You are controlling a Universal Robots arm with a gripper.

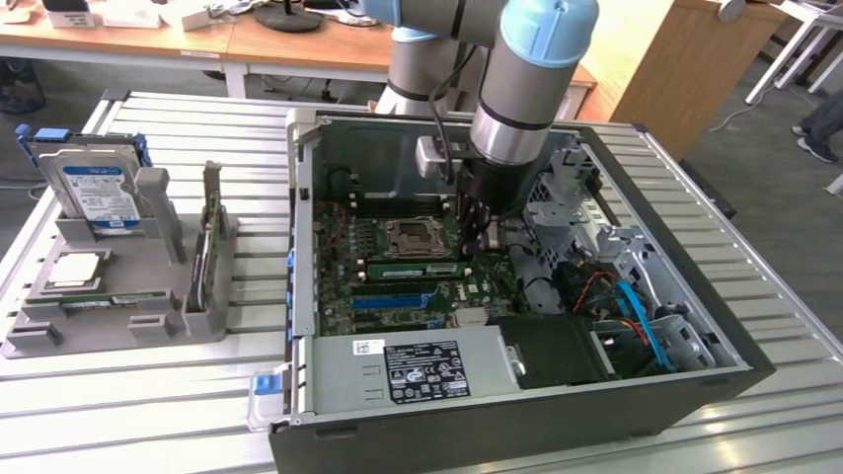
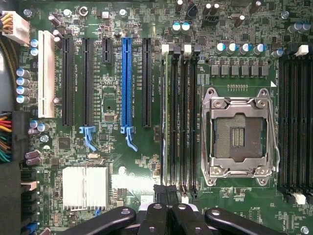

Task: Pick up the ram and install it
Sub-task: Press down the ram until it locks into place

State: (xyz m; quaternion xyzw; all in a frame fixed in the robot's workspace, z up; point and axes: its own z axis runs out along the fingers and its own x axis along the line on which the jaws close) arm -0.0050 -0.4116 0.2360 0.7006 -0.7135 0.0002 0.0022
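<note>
Nearest, a ribbed metal tabletop (image 1: 158, 395) carries the open black computer case (image 1: 527, 415) at frame centre. Inside, the ram (image 1: 419, 269) (image 2: 166, 122), a slim green stick, sits edge-up in a black slot beside the square processor socket (image 1: 411, 237). The gripper (image 1: 477, 237) (image 2: 165, 193) hangs over one end, jaws clenched. Wooden desks (image 1: 132, 44) line the far edge.

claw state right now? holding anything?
Claw: shut, down inside the PC case over the motherboard's RAM slots; whether it grips anything cannot be told.
</note>
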